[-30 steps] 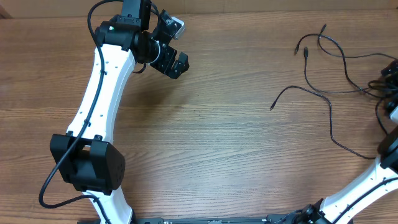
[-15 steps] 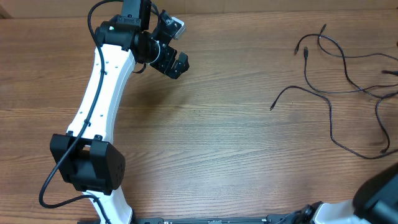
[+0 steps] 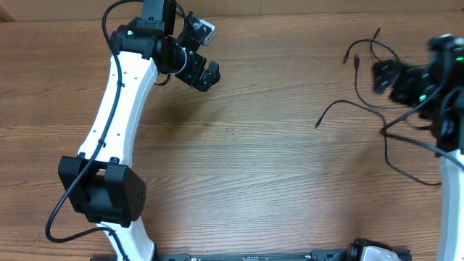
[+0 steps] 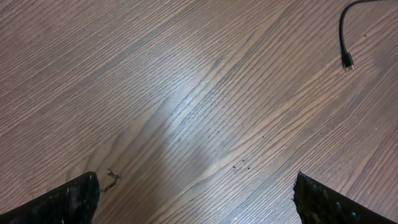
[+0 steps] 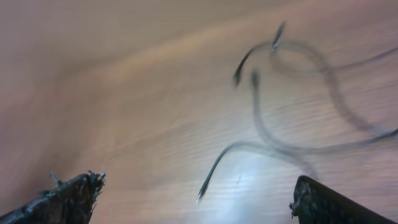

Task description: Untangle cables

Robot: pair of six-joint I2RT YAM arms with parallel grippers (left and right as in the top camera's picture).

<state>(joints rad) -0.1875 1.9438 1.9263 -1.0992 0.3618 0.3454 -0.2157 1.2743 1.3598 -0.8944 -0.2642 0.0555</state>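
Table [image 3: 275,188]: brown wood grain, fills every view.

Left arm [image 3: 119,101]: white links with black joints. It reaches from the near edge up to the far left part of the table.

Right arm [image 3: 453,196]: white link at the right edge. Its black wrist is smeared in the overhead view and sits above the cable area.

Left gripper [image 3: 204,75]: over bare wood at the far left, well apart from the cables. In the wrist view [image 4: 205,202] its two fingers stand wide apart with nothing between them.

Right gripper [image 3: 386,76]: blurred from overhead. In the wrist view [image 5: 199,199] the fingers are spread wide with table and a loose cable end showing between them, and it holds nothing. That view is soft throughout.

Cables [image 3: 395,105]: thin black cords lying loose on the right side of the table, mostly the far half, in crossing curves. Part of them is hidden under the right wrist. One strand [image 3: 348,105] runs out toward the table's middle and ends free. In the right wrist view the curved strands [image 5: 280,146] lie ahead of the fingers.

Plug ends [image 3: 357,64]: several lie near one another at the far right. One [image 4: 347,59] also shows at the top right of the left wrist view.
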